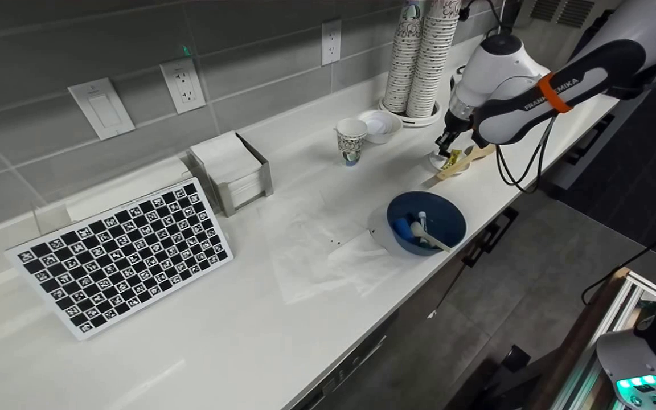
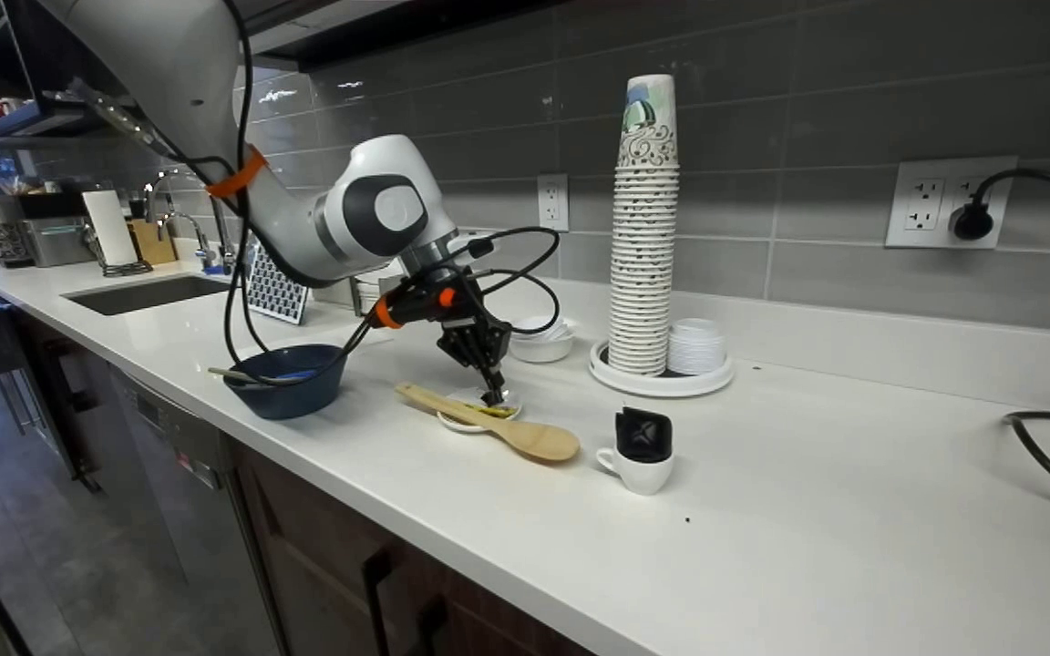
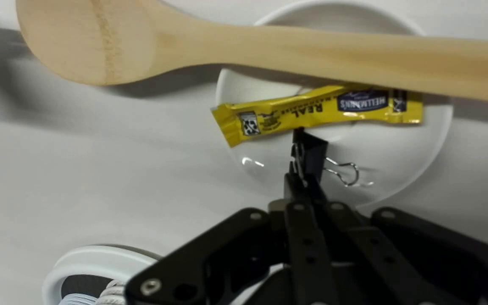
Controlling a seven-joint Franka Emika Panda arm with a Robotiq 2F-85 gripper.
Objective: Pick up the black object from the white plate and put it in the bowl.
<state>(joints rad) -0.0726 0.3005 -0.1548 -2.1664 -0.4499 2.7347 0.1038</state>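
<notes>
In my wrist view I have the black binder clip (image 3: 315, 154) over the white plate (image 3: 396, 154), pinched between the fingertips of the gripper (image 3: 304, 185); black on black, the contact is partly lost to me. In both exterior views I can't separate the clip from the dark fingertips, and I can't tell whether it touches the plate. Its black body runs from the fingertips towards the yellow packet (image 3: 320, 112) on the plate, long axis roughly crosswise to that packet. One wire loop sticks out sideways over the plate, the same way as the handle end of the wooden spoon (image 3: 269, 44), which lies across the plate and hides some rim. The gripper covers the rim opposite. Off that handle end, apart from the plate, sits the bowl (image 1: 450, 213), its contents hard for me to make out.
</notes>
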